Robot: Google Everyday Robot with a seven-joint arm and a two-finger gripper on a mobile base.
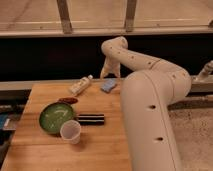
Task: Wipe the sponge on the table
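The light-blue sponge [108, 85] lies on the far edge of the light-brown wooden table [100, 145], right of centre. My gripper [109, 75] hangs well above the sponge, pointing down at the end of the white arm that bends in from the right. It does not touch the sponge.
A white tube [80, 85] lies left of the sponge. A green pan with a black handle, a clear plastic cup [70, 131] and a small reddish-brown item [67, 100] sit on the table's left half. My bulky arm link [150, 125] covers its right side.
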